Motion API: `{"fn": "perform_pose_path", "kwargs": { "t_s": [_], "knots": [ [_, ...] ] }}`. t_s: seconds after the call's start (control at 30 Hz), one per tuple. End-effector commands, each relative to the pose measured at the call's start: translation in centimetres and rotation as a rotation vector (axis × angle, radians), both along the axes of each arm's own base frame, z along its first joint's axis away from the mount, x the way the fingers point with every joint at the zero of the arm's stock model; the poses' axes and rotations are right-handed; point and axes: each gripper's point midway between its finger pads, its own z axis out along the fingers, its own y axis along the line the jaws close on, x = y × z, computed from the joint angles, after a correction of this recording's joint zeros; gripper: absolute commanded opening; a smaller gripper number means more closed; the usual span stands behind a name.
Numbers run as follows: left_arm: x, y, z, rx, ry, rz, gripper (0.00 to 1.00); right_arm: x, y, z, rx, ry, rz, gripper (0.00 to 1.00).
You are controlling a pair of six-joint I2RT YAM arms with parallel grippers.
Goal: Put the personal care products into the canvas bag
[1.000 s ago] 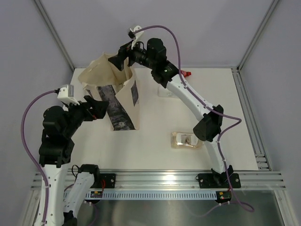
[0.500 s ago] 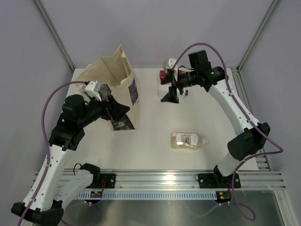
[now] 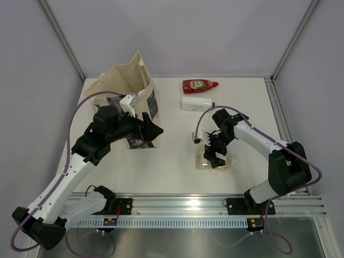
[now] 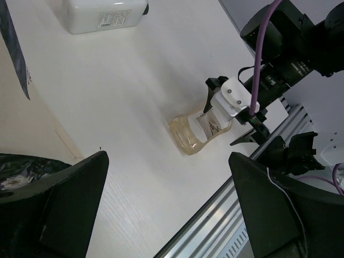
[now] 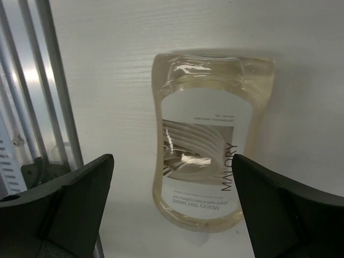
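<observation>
Three products lie outside the bag on the white tabletop [image 3: 172, 174], so by my reading the task is unfinished. The beige canvas tote bag [image 3: 126, 86] with its dark printed panel stands upright at about 10 o'clock from the tabletop's centre. Its inside is hidden, so I cannot tell how many products are already in it. A red plastic bottle [image 3: 200, 85] lies on its side at 12 o'clock by the far edge, and a white plastic bottle [image 3: 196, 103] lies just nearer, at its 6 o'clock. A clear amber plastic bottle [image 5: 207, 156] lies flat at about 4 o'clock. The right gripper [image 5: 173, 158] hovers over it, jaws spread wide on either side and clamped on nothing, so this looks like the next pick. The left gripper [image 3: 152, 130] sits at the bag's 4 o'clock corner, jaws wide apart and empty; whether it touches the cloth I cannot tell
</observation>
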Motion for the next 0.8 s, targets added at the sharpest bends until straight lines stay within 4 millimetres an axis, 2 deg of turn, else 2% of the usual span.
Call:
{"fn": "perform_pose_path", "kwargs": {
  "t_s": [0.0, 0.17, 0.3, 0.33, 0.43, 0.53, 0.57, 0.63, 0.7, 0.77],
  "knots": [
    [0.7, -0.9, 1.1, -0.042, -0.055, 0.004, 0.99, 3.6, 0.1, -1.0, -0.047, -0.101, -0.062, 1.00],
    [0.2, -0.9, 0.5, -0.044, -0.045, 0.009, 0.99, 5.6, 0.2, -3.1, -0.094, -0.112, -0.111, 1.00],
    [-0.3, -0.5, 0.2, -0.043, -0.040, 0.025, 0.99, 4.3, 0.2, -5.1, -0.155, -0.074, -0.087, 0.98],
    [-0.5, -0.3, 0.3, -0.046, -0.044, 0.028, 0.99, 4.6, 0.3, -5.3, -0.160, -0.092, -0.098, 0.89],
    [-0.8, -0.2, 0.0, -0.051, -0.036, 0.034, 0.99, 5.0, 0.7, -5.6, -0.187, -0.108, -0.148, 0.85],
    [-1.0, -0.1, 0.0, -0.058, -0.032, 0.033, 0.99, 4.8, 0.8, -6.5, -0.248, -0.142, -0.173, 0.72],
    [-1.0, -0.1, 0.0, -0.056, -0.031, 0.033, 0.99, 4.9, 0.5, -6.8, -0.287, -0.164, -0.182, 0.61],
    [-1.1, -0.1, 0.0, -0.056, -0.028, 0.032, 0.99, 4.3, 0.9, -7.7, -0.318, -0.175, -0.200, 0.49],
    [-1.1, -0.1, 0.0, -0.055, -0.027, 0.031, 0.99, 4.3, 1.1, -8.2, -0.362, -0.211, -0.233, 0.45],
    [-1.0, -0.2, 0.2, -0.060, -0.030, 0.028, 0.99, 4.6, 1.1, -8.1, -0.394, -0.232, -0.255, 0.52]
  ]
}}
